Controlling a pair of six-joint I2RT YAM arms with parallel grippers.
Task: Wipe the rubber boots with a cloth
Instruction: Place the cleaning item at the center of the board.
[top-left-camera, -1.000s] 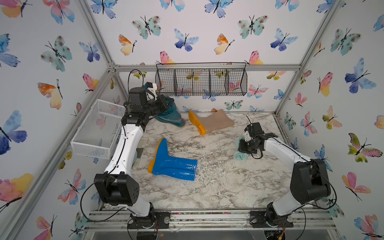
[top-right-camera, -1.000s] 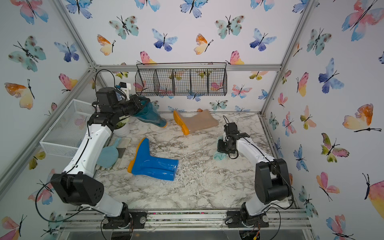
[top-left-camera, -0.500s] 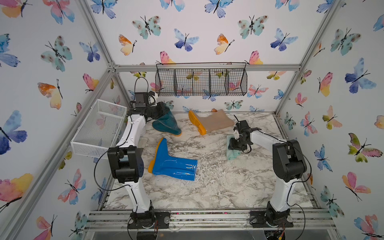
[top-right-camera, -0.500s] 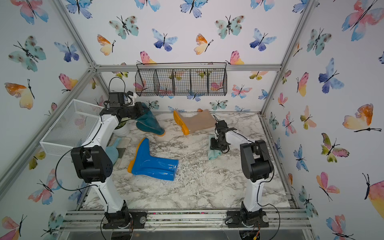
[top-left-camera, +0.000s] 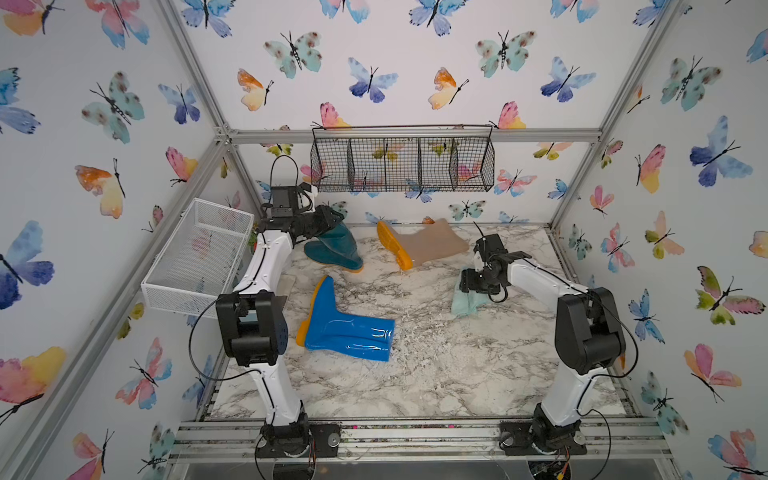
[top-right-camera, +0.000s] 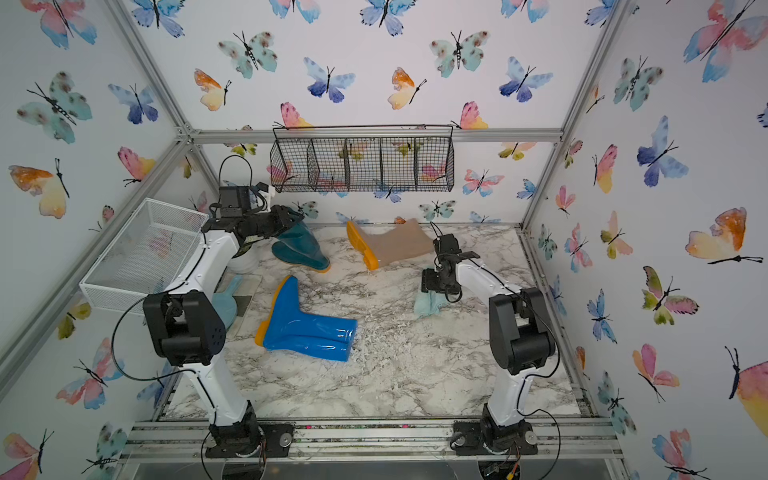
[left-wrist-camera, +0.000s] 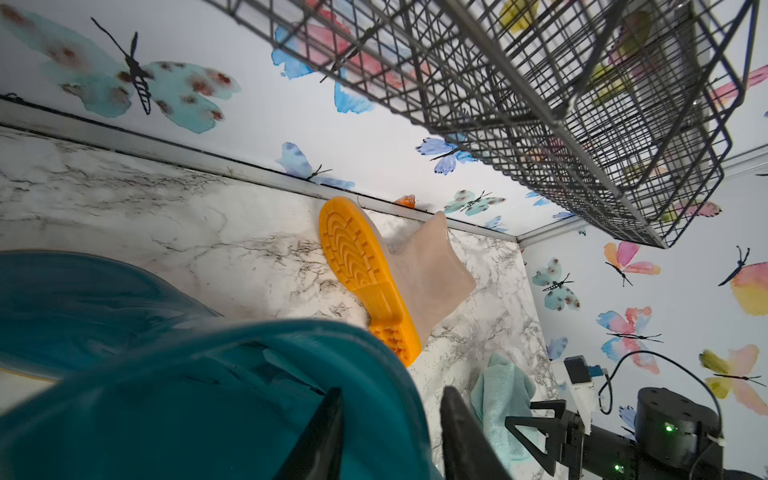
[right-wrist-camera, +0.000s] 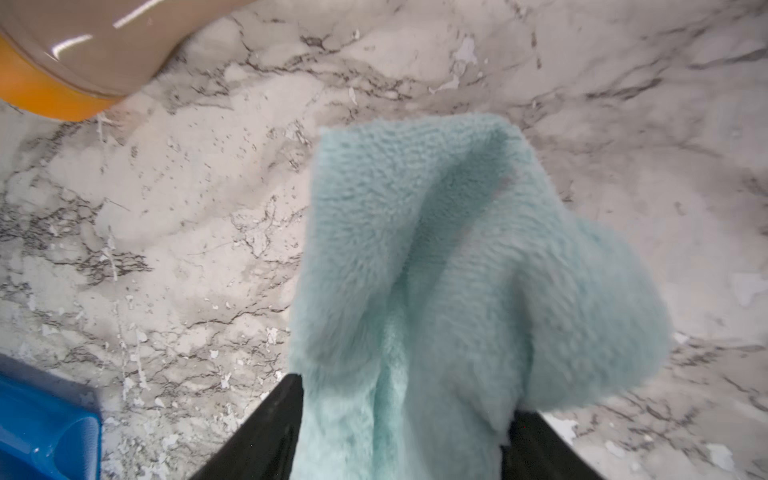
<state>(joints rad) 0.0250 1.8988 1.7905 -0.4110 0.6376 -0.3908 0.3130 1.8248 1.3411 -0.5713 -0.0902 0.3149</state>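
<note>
Three boots show in both top views. The beige boot lies on its side, the dark teal boot stands sole-down near the beige boot's sole, and the blue boot lies well apart from it. The cloth rests on the marble tabletop near the beige boot's shaft end, under the right gripper. The left gripper is at the teal boot's top.

From the left wrist, the fingers stand somewhat apart astride the teal boot's rim, the outer one clear of the rubber. That boot likely needs steadying, so close squarely and deep on the rim, since glossy rubber slips.

From the right wrist, the fingers spread wide on either side of the bunched cloth without pinching it. It would be best to take a thick fold and leave a free pad for rubbing.
</note>
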